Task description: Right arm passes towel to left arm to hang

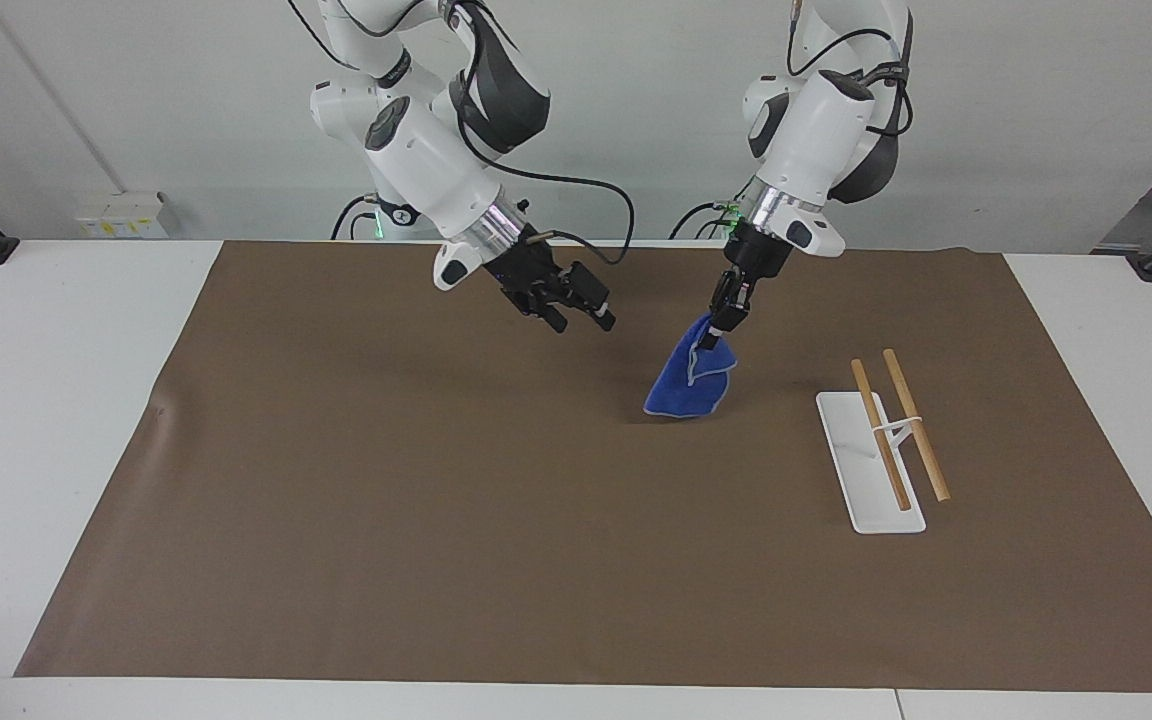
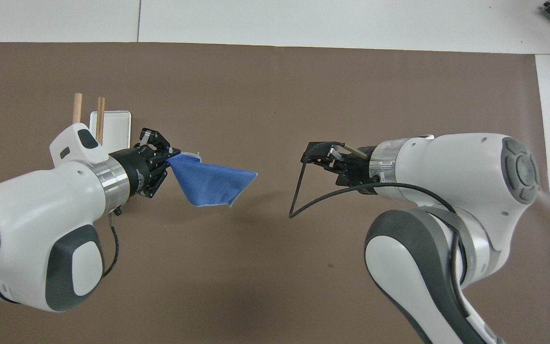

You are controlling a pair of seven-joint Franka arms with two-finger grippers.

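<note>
Your white table (image 1: 46, 420) carries one brown mat (image 1: 436, 520); on the mat, one white rack (image 1: 861, 470) with two wooden rods, at four o'clock in the facing view.
</note>
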